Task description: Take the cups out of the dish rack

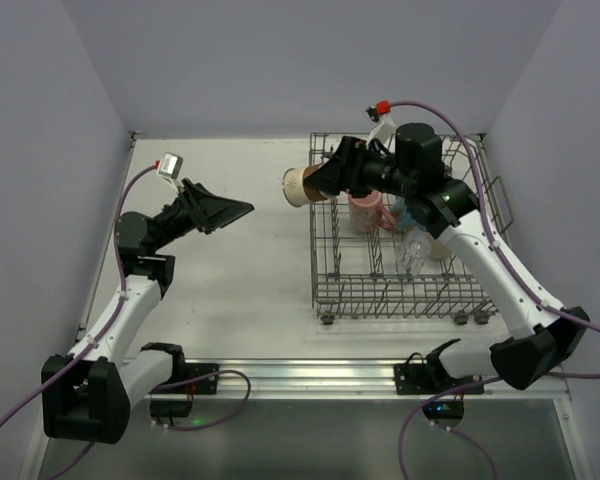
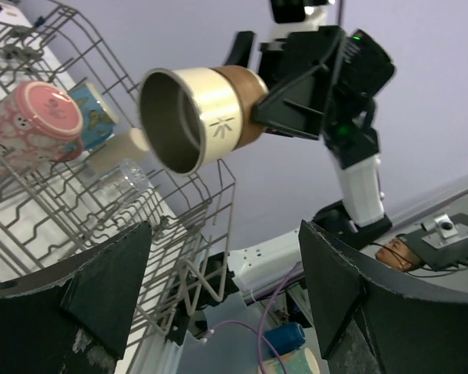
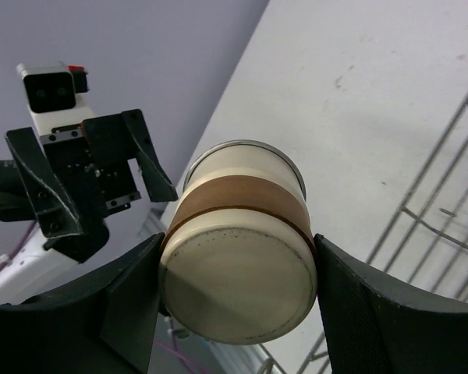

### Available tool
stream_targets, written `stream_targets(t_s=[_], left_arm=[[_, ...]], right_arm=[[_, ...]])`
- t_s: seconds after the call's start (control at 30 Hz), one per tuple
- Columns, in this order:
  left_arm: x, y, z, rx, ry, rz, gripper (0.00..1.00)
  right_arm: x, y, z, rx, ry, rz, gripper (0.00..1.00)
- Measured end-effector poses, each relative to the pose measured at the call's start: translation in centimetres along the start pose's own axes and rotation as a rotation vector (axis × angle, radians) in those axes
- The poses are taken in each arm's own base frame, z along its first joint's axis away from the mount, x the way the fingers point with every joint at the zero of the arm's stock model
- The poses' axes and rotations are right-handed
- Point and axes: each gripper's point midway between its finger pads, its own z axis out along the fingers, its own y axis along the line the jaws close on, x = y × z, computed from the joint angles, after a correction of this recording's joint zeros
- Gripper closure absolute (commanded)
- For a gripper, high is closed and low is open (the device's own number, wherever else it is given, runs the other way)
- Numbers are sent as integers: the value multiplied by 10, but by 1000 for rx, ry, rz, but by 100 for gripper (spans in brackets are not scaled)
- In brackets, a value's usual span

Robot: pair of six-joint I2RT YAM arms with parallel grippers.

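One tan cream-rimmed cup (image 1: 298,186) pinched sideways in right fingers (image 3: 374,312), just left of grey wire dish rack (image 1: 410,308). Left fingers (image 2: 359,312) spread, empty. Not yet unloaded: pink patterned mug (image 2: 35,121), blue patterned mug (image 2: 93,115), clear glass tumbler (image 2: 123,181), beige cup (image 2: 113,149).

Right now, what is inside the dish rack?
A pink patterned mug, a blue patterned mug, a plain beige cup and a clear glass tumbler sit in the dish rack. The right arm covers its far right part from above.

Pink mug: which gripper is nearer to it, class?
Right. The right gripper, gripping a tan cup, is at the rack, close to the pink mug; the left gripper is open, over the table further left.
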Motion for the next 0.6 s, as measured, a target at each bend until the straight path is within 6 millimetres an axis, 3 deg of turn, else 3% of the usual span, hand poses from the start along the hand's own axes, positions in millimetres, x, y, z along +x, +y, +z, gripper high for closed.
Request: stream_targets(t_s=[0.2,0.6], left_arm=[[0,-13,-1,46,-1,-21,20],[-4,-8,2,46,-14,-51,21]], right_arm=[[11,11,31,-153,55,92,100],[19,46,48,-346,96,150,100]])
